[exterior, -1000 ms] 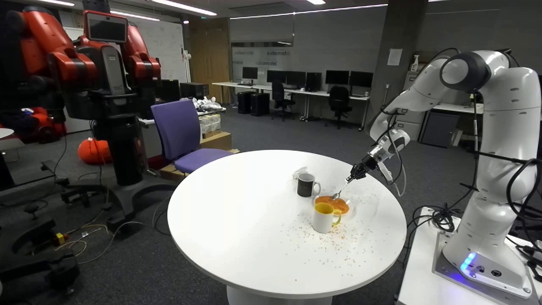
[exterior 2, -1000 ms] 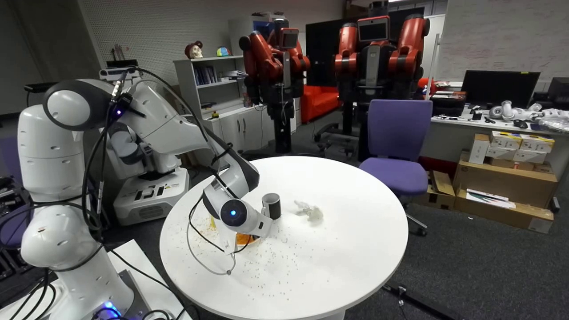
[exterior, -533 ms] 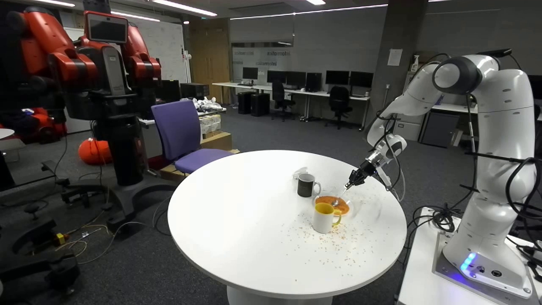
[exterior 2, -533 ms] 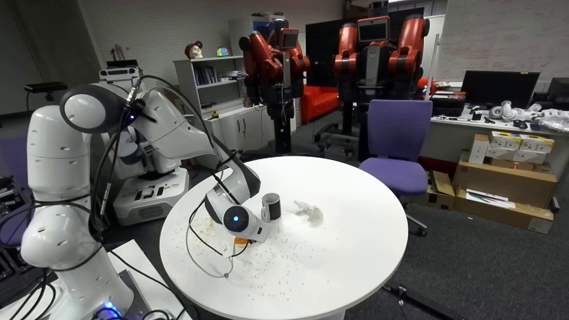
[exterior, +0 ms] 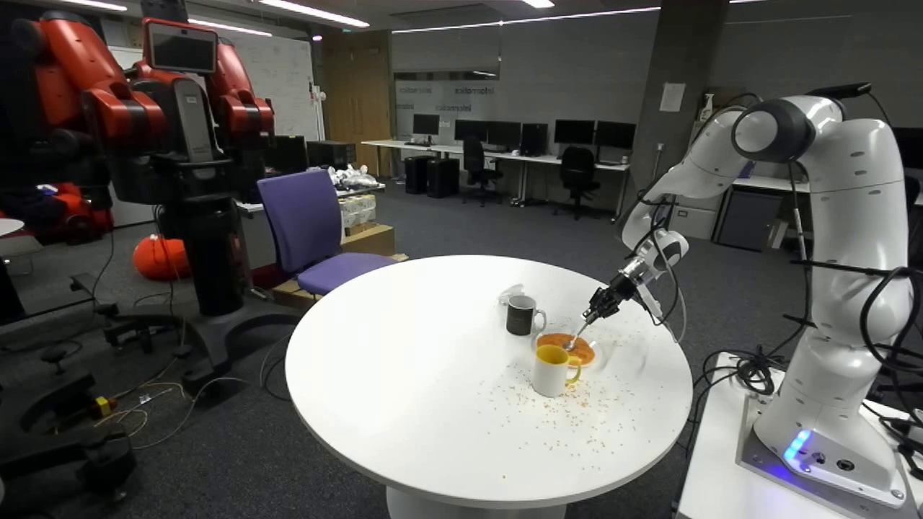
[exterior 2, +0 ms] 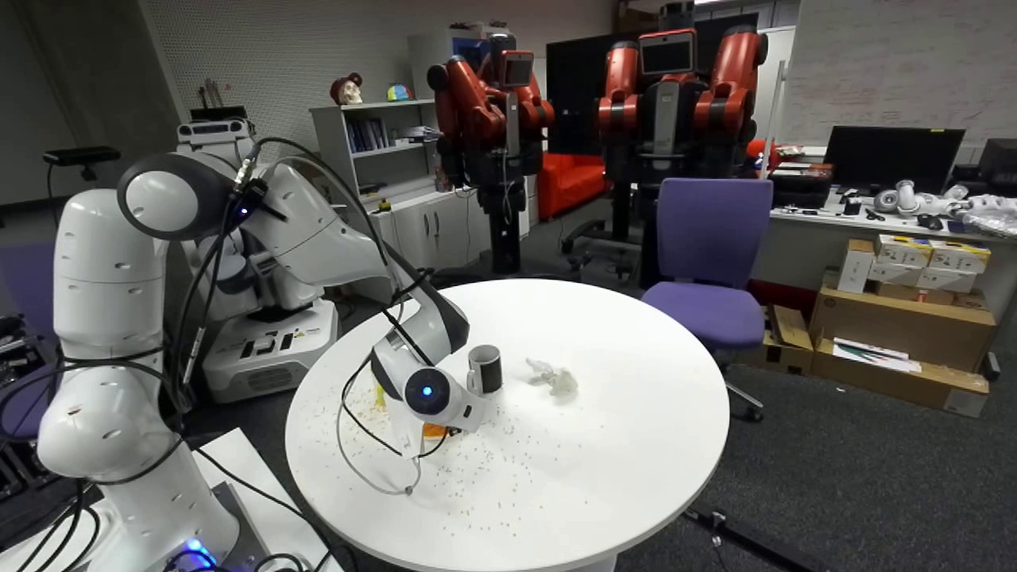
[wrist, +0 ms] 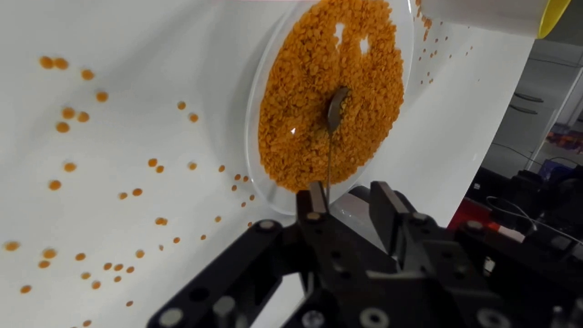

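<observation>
Faint lettering (exterior: 473, 91) on the far glass, at twelve o'clock in an exterior view, seems to spell "informatics", though it is too small to be sure; the scrawl on the whiteboard (exterior 2: 898, 71), at two o'clock in an exterior view, and the print on the boxes (exterior 2: 929, 262), at three, cannot be read. In the wrist view the jaws stand apart at the plate's (wrist: 253, 136) six o'clock edge, the spoon's (wrist: 337, 111) handle between them, close by one finger, and its bowl among orange grains (wrist: 291, 82). In an exterior view the black mug (exterior: 517, 321) stands at the plate's ten o'clock, the white mug (exterior: 549, 379) at seven, hiding part of the rim. Grains also dot the tabletop (exterior: 404, 360). In an exterior view the arm (exterior 2: 310, 234) blocks most of the plate and white mug.
</observation>
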Robot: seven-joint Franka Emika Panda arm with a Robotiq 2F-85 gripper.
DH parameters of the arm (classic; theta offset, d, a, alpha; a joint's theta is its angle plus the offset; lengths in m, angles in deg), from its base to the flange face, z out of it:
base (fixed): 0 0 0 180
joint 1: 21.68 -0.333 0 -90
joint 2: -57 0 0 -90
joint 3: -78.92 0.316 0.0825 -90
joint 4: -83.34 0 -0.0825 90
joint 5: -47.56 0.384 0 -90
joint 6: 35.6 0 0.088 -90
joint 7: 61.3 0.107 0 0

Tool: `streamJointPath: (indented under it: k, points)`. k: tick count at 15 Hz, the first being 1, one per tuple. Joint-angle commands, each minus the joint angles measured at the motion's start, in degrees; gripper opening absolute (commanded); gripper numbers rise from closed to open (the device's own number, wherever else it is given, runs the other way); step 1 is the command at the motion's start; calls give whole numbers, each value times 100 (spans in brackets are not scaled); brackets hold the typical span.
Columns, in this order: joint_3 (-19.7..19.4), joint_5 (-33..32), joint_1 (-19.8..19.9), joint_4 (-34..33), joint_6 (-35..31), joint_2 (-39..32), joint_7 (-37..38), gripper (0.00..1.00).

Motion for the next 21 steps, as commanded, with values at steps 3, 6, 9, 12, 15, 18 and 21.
streamJointPath:
  k: [3, 6, 9, 12, 15, 18, 21]
  points:
    - [23, 103, 72, -141, 225, -67, -161, 81]
    - [13, 69, 66, -144, 197, -51, -143, 99]
    - [4, 34, 60, -134, 177, -43, -128, 100]
    - [-1, 15, 62, -127, 182, -45, -114, 100]
    - [-14, -69, 45, -109, 148, -40, -89, 100]
    - [-50, -429, -37, -69, -107, -77, -27, 100]
    - [-39, -653, -25, -72, -250, -96, -6, 100]
